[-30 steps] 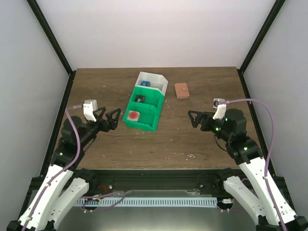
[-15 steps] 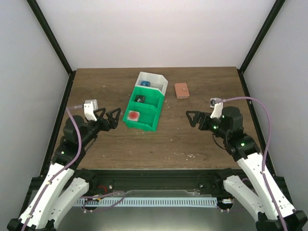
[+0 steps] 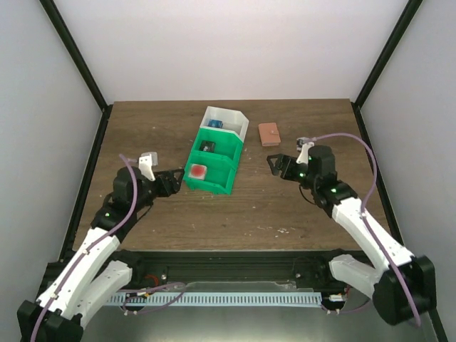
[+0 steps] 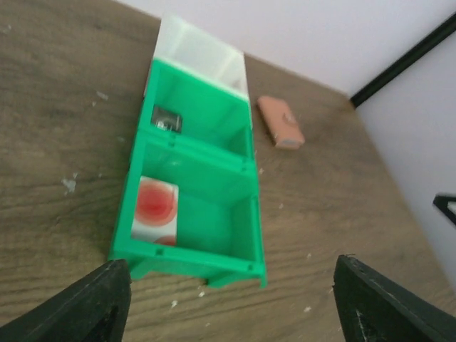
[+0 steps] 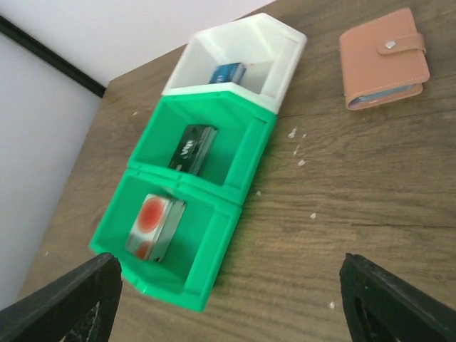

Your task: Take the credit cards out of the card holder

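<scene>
Now | left tool (image 3: 173, 182), right tool (image 3: 273, 165): spread wide | card holder (image 5: 383, 57): closed | black block (image 5: 192, 148): lettering blurred

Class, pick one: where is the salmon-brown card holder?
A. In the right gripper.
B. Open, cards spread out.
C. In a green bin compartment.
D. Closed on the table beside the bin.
D: the card holder lies closed on the table, apart from the bin.

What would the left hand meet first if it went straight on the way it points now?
Most likely the green-and-white three-compartment plastic bin: its near green wall sits just ahead of the open left hand, centred in the wrist view. Height is unclear.
</scene>
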`<state>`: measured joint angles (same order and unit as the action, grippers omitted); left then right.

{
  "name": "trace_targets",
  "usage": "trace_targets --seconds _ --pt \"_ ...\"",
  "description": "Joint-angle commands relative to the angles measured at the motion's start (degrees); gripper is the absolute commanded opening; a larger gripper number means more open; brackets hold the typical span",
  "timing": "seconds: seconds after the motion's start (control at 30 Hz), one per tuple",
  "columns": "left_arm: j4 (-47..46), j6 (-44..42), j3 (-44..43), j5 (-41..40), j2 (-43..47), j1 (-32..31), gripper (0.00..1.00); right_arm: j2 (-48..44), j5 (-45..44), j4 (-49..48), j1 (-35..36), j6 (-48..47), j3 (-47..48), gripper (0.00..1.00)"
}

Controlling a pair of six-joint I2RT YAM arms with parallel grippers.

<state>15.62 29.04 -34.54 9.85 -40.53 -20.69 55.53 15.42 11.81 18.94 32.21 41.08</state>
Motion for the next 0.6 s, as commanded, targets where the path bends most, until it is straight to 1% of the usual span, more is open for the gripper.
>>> trace_targets --seconds 0.0,0.1,0.17,0.2,0.3,0.43,0.57 --pt "0.76 2.6 0.28 2.4 -3.8 -0.24 0.76 8.61 -5.24 -9.6 -0.11 -3.93 1.75 0.79" --pt "0.69 2.34 0.22 6.21 -6.75 -0.23 0.73 17.15 -5.74 -12.14 -2.14 -6.3 3.68 0.57" --pt "0.45 1.33 0.21 9.02 -8.05 -0.23 0.71 22.27 -3.84 -13.78 -4.42 -6.49 5.18 0.46" --pt "0.08 0.57 0.29 10.54 -8.3 -0.23 0.71 24.83 -2.73 -14.74 -5.59 -6.22 5.86 0.43" --pt "0.12 -2.66 0.04 13.63 -8.07 -0.35 0.71 32.11 -0.86 -15.76 -8.48 -4.61 9.14 0.42" --pt "1.92 -6.15 -1.31 16.35 -7.05 -0.41 0.74 39.66 1.19 -18.46 -10.32 -4.74 13.48 0.41" --pt "2.42 -8.43 -0.94 16.73 -6.48 -0.41 0.77 47.74 1.31 -17.87 -11.51 -4.25 20.02 0.41"
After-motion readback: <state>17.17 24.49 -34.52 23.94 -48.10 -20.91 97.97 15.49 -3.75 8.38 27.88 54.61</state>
